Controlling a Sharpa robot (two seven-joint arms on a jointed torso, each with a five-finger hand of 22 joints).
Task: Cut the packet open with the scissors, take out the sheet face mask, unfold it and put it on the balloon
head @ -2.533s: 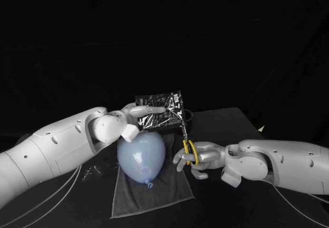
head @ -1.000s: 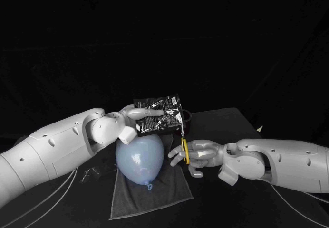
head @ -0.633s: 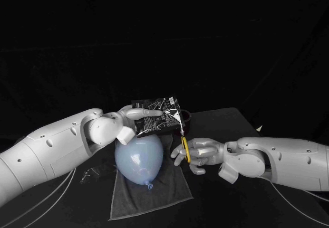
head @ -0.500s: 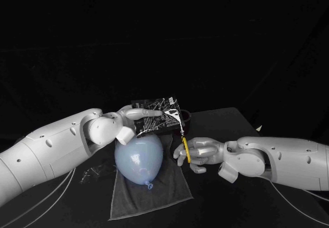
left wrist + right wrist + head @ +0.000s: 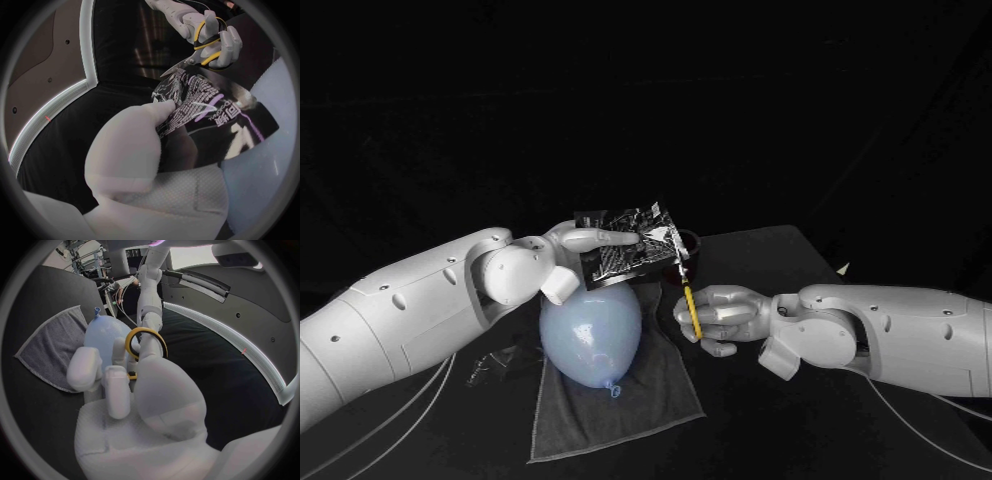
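Note:
My left hand holds a shiny black face-mask packet upright above the pale blue balloon. My right hand grips yellow-handled scissors, blades up at the packet's right edge. In the left wrist view the scissors meet a corner of the packet, which my left hand pinches by its edge. The right wrist view has the yellow handle loop above my right hand, with the balloon beyond it.
The balloon lies on a grey cloth spread on the black table. Thin cables trail under my left arm at the table's left side.
My right hand has shifted and turned the scissors edge-on, bringing the blades up to the packet's right edge. The packet has tilted slightly in my left hand.

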